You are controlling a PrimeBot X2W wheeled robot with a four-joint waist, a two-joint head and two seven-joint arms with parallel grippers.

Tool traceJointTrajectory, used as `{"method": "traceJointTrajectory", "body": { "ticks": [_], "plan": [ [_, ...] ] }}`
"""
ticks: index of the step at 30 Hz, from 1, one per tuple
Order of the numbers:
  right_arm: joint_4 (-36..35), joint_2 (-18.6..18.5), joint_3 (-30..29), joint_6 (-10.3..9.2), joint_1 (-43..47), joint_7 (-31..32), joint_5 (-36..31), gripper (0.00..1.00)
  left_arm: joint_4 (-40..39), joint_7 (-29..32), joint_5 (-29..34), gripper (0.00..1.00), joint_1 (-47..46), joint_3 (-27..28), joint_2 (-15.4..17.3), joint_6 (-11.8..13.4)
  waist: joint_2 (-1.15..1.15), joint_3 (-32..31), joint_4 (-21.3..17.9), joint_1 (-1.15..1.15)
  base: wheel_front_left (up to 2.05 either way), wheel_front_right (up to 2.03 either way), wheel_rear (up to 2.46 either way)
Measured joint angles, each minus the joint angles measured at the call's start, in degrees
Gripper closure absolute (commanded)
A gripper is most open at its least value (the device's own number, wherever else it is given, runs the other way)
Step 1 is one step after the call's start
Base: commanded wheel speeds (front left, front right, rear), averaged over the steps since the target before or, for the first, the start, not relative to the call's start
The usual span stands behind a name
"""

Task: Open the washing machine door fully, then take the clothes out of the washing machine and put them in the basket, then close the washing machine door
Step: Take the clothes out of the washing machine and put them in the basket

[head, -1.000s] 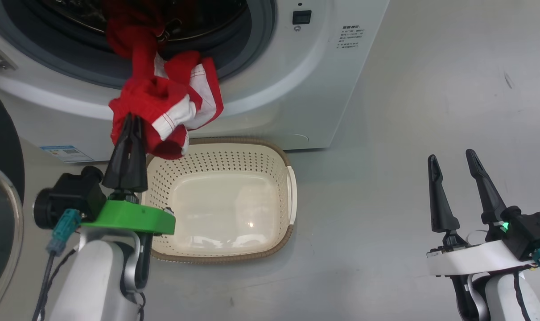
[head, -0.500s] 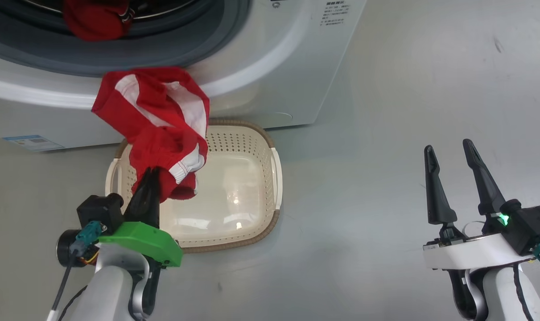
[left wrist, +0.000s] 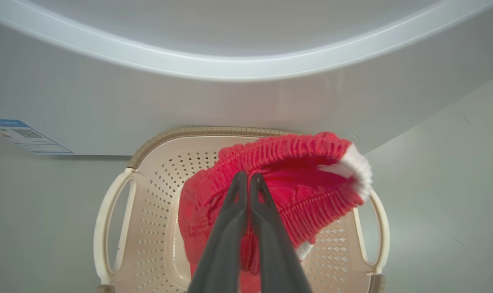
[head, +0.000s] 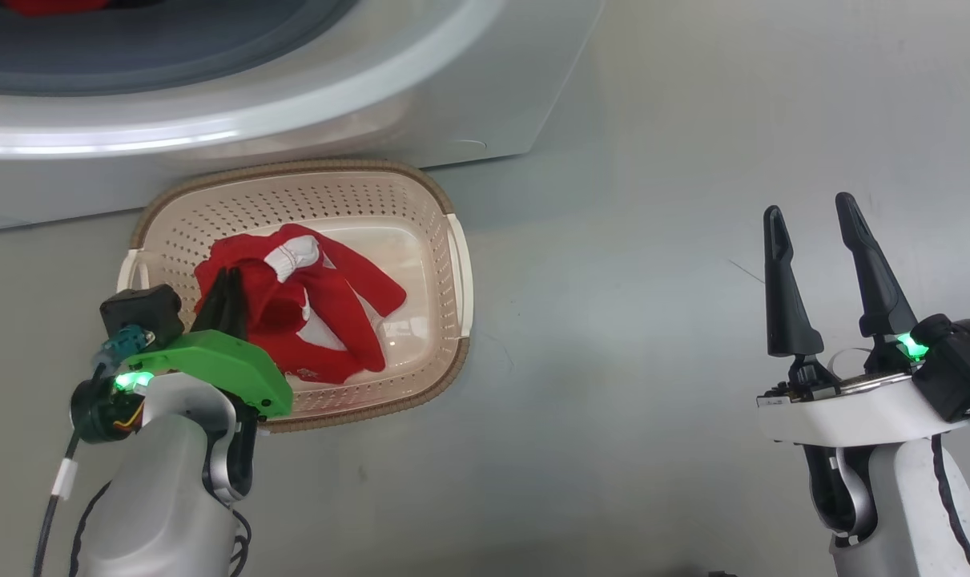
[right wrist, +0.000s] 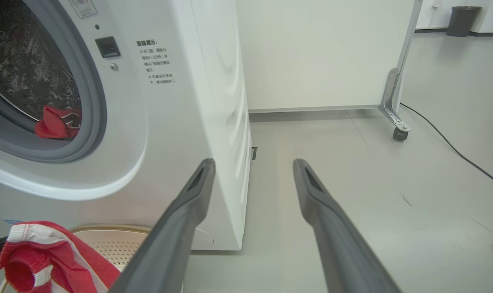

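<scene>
The cream basket [head: 444, 192] stands on the floor against the front of the white washing machine [head: 452, 96]. A red garment with white trim [head: 332, 312] hangs into the basket, partly resting on its bottom. My left gripper [head: 227, 276] is shut on its bunched waistband [left wrist: 303, 175], low over the basket's left half. Another red piece of the clothes [right wrist: 55, 122] lies in the drum behind the grey gasket. My right gripper [head: 809, 212] is open with nothing in it, off to the right above bare floor. The washing machine door is out of view.
Grey floor spreads to the right of the machine. A white panel on a caster [right wrist: 400, 134] stands behind, with a black cable [right wrist: 454, 150] along the floor and a dark bin [right wrist: 468, 20] far back. A blue label [left wrist: 22, 136] marks the machine's lower front.
My left gripper has pulled the red garment from the drum mouth and lowered it into the basket. The head view has tilted downward. The right gripper stays open, in the same pose.
</scene>
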Motion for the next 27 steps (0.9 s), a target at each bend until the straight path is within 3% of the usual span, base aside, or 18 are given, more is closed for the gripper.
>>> {"method": "traceJointTrajectory", "body": {
  "ticks": [8,9,10,11,12,13,14,15,27],
  "plan": [
    [0.5,0.1,0.3,0.05,-2.5,0.0,0.9,0.00,8.4,1.1,-0.9,1.00,-5.0,0.4,-0.1,0.4,0.00,3.6,-2.5,0.00,0.00,0.00,0.00],
    [0.5,0.1,0.2,0.05,-2.7,0.0,0.9,0.00,9.5,1.2,-0.9,0.92,-5.4,0.3,-0.1,0.4,0.00,3.9,-2.8,0.00,0.00,0.00,0.00],
    [0.7,0.1,0.2,0.05,-2.7,0.0,0.9,0.00,10.6,1.6,-1.1,0.69,-5.7,0.2,-0.2,0.4,0.00,4.2,-3.1,0.00,0.00,0.00,0.00],
    [0.9,0.1,0.2,0.05,-2.8,0.0,0.9,0.00,11.7,1.6,-1.6,0.53,-5.9,0.3,-0.2,0.4,0.00,4.4,-3.3,0.00,0.00,0.00,0.00],
    [1.0,0.1,0.2,0.05,-2.8,0.0,0.9,0.00,12.6,1.7,-1.9,0.53,-6.1,0.3,-0.2,0.4,0.00,4.5,-3.5,0.00,0.00,0.00,0.00],
    [1.2,0.2,0.2,0.05,-2.9,0.0,0.9,0.00,13.6,1.8,-1.9,0.14,-6.4,0.2,-0.2,0.4,0.00,4.6,-3.7,0.00,0.00,0.00,0.00],
    [1.3,0.2,0.2,0.05,-3.0,0.0,0.9,0.00,14.5,2.1,-1.9,0.14,-6.6,0.2,-0.3,0.4,0.00,4.7,-3.9,0.00,0.00,0.00,0.00],
    [1.5,0.2,0.2,0.05,-3.1,0.0,0.9,0.00,15.4,2.0,-1.9,0.00,-6.8,0.3,-0.3,0.4,0.00,4.7,-4.0,0.00,0.00,0.00,0.00],
    [3.5,0.2,-0.5,0.07,-3.6,0.0,0.9,0.00,20.3,-4.1,-0.7,0.00,-8.4,-0.6,-0.3,-0.8,0.00,1.5,-3.5,0.00,0.00,0.00,0.00]
  ]
}}
